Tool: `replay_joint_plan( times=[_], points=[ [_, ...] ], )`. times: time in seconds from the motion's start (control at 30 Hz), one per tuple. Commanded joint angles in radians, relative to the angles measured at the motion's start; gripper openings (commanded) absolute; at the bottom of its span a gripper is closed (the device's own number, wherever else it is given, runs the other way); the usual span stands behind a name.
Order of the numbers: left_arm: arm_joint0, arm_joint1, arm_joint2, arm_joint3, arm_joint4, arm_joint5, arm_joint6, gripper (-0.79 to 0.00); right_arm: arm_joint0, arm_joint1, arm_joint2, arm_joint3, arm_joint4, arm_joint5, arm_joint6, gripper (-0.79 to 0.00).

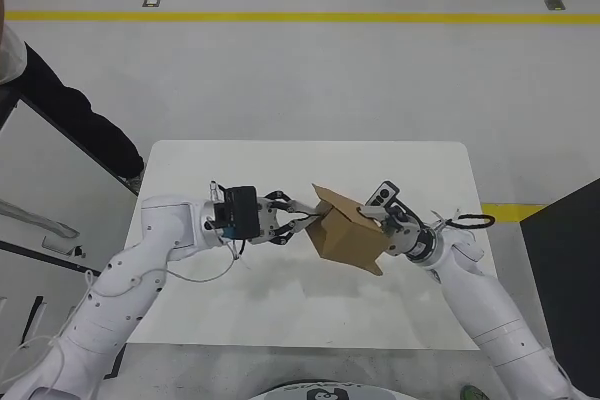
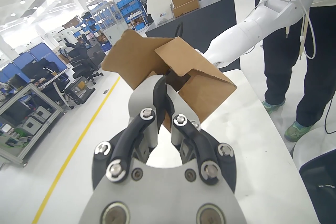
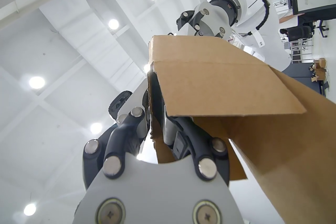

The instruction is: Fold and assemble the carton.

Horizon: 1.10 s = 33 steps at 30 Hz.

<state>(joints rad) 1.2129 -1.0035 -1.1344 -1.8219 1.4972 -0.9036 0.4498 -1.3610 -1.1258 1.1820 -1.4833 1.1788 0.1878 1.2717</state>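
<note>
The carton [image 1: 346, 238] — likely light, stiff yet creasable — handles best by its flap edges, where right pincer [image 3: 155, 99] clamps it.

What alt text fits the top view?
A brown carton, flaps partly open, is held over a white table between two white robot arms. The right pincer grips it, and the shut left pincer touches it from the opposite side.

There is one brown carton [image 1: 348, 236], one white table [image 1: 280, 300] and two white arms, each ending in one gripper, namely the left gripper [image 2: 162, 89] and the right gripper [image 3: 155, 99], with two dark fingers [image 2: 160, 97] apiece, four fingers in all.
</note>
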Motion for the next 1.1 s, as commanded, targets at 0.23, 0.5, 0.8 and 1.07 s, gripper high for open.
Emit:
replay_joint_plan(
  times=[0.23,0.5,0.8,1.07],
  points=[
    [0.016,0.005,-0.033,-0.014,0.016,0.036,0.042,-0.785,0.001,-0.004,-0.002,0.010,0.002,-0.001,-0.017,-0.785],
    [0.013,0.006,-0.022,-0.031,0.057,0.040,0.084,-0.785,0.000,-0.007,-0.006,0.009,-0.002,0.007,-0.028,-0.785],
    [-0.001,0.008,0.006,-0.049,0.141,0.039,0.102,-0.785,-0.007,-0.009,-0.009,0.002,0.001,0.021,-0.035,-0.785],
    [-0.004,0.007,0.025,-0.042,0.122,0.030,0.124,-0.785,-0.012,-0.011,-0.006,-0.008,0.004,0.009,-0.021,-0.785]
  ],
)
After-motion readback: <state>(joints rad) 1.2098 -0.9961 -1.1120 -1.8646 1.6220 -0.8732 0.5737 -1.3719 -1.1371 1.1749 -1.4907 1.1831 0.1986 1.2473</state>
